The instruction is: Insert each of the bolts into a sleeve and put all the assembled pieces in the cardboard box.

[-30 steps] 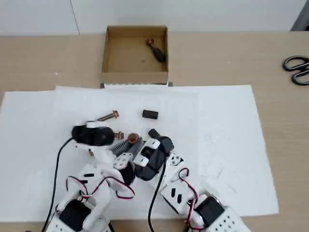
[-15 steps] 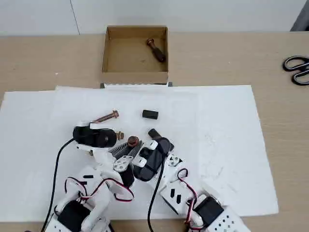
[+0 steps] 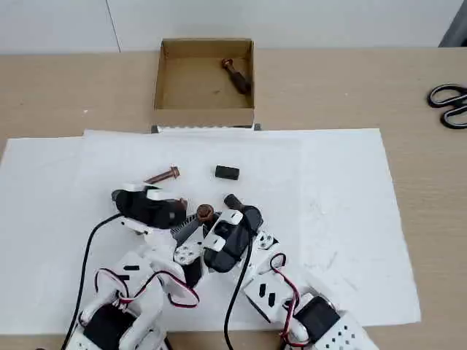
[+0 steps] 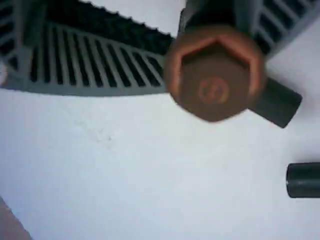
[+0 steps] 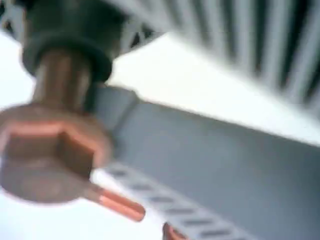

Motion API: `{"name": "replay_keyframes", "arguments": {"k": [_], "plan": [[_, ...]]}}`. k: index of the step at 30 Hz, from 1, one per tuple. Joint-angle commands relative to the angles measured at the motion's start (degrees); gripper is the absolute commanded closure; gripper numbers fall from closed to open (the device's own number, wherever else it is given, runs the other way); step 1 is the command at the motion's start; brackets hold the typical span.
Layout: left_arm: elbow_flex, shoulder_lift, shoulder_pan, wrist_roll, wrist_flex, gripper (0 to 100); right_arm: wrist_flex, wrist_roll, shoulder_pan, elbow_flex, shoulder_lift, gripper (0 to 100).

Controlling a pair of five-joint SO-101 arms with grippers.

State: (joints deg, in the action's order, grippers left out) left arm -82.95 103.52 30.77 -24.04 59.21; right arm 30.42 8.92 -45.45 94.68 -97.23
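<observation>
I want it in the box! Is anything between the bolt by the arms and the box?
A loose sleeve and a spare bolt lie flat on the paper between the raised bolt and the open cardboard box. Carried above them, it likely passes freely.

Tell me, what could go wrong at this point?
The bolt looks only partly inside its sleeve, with bare shank showing. It might jam crooked, or slip out and drop. The spare bolt and spare sleeve lie close by and could be knocked or rolled away.
</observation>
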Motion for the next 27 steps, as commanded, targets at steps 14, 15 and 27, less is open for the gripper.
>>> {"name": "replay_keyframes", "arguments": {"k": [14, 15, 27], "plan": [[9.1, 0.44, -12.31, 12.04, 7.65, 74, -1.71, 0.18, 2.95, -1.49, -0.92, 99.6], [9.54, 0.44, -12.4, 11.96, 7.12, 74, -1.71, 0.18, 2.95, -1.49, -0.92, 99.6], [5.41, 0.44, -22.42, 12.57, -2.55, 99, -1.19, -4.22, 14.9, -3.43, -0.31, 99.6]]}}
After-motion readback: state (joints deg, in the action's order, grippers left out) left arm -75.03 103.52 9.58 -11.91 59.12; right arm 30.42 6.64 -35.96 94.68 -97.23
